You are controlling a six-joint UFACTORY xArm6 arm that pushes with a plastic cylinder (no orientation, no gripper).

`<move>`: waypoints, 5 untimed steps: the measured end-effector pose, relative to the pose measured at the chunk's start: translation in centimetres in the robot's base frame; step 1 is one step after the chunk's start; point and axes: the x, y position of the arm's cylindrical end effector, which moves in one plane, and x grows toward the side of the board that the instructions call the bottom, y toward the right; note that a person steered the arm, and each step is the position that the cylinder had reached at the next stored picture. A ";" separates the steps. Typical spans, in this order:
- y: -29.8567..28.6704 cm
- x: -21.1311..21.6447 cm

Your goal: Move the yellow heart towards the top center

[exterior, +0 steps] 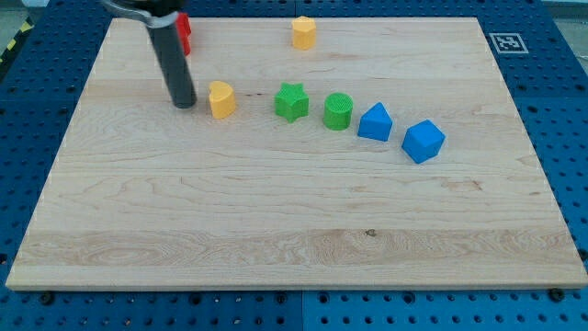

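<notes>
Two yellow blocks show: the yellow heart (221,99) sits left of centre, just right of my tip (184,103); the other yellow block (304,32) lies near the top. No gripper exists.

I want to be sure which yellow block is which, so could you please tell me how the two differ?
The yellow heart sits mid-board just right of my tip; the other yellow block sits near the view's top edge, far from the tip. The heart begins a row with the green star; the other stands alone. Both are yellow and similar in size.
</notes>
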 end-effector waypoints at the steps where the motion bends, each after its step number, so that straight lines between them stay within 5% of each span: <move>1: 3.1 1.4; 5: 9.4 -1.0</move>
